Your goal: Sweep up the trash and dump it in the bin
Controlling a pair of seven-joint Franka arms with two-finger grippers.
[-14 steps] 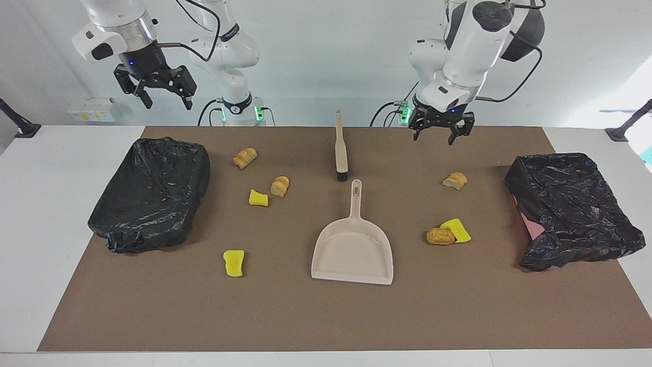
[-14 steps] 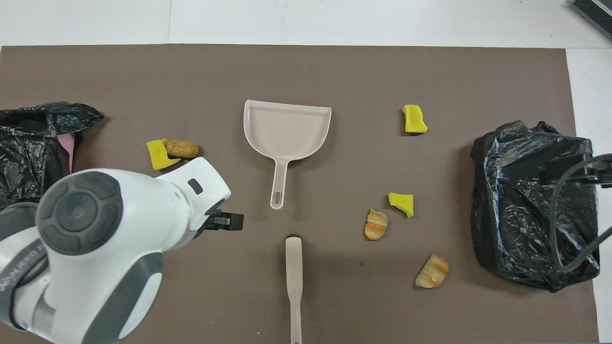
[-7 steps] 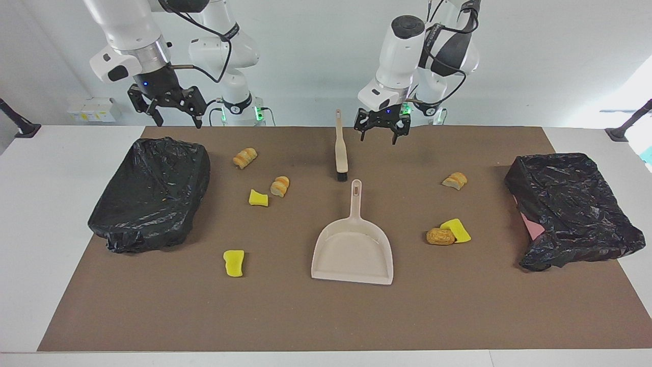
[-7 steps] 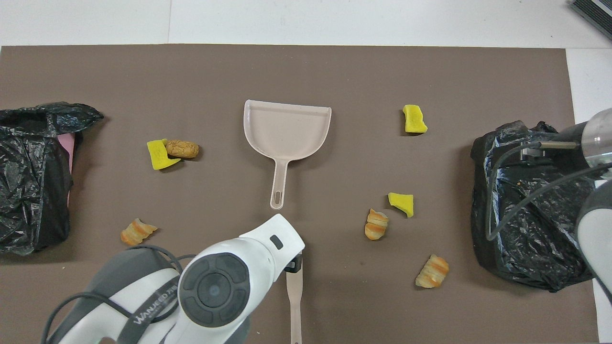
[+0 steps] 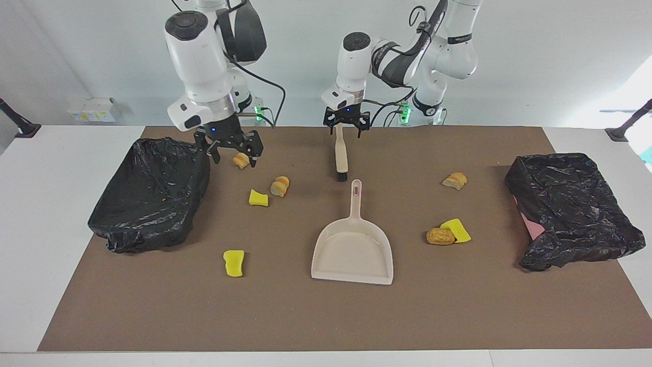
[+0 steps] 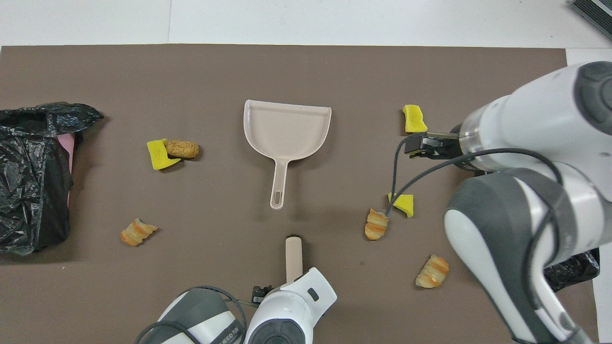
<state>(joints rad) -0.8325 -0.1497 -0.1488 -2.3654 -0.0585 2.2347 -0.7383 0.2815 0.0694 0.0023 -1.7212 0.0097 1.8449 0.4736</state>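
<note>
Both arms have swung inward: open left gripper (image 5: 346,130) over long beige brush (image 5: 341,153), nothing held; open right gripper (image 5: 233,151) beside black-lined bin (image 5: 147,193). Yellow-and-brown trash (image 5: 258,198) lies scattered, unswept; beige plastic dustpan (image 5: 353,248) untouched.

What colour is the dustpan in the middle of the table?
Pale beige dustpan, clearest in the overhead view.

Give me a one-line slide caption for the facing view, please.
Left pincer open over the brush; right pincer open beside a pastry; dustpan waits.
</note>
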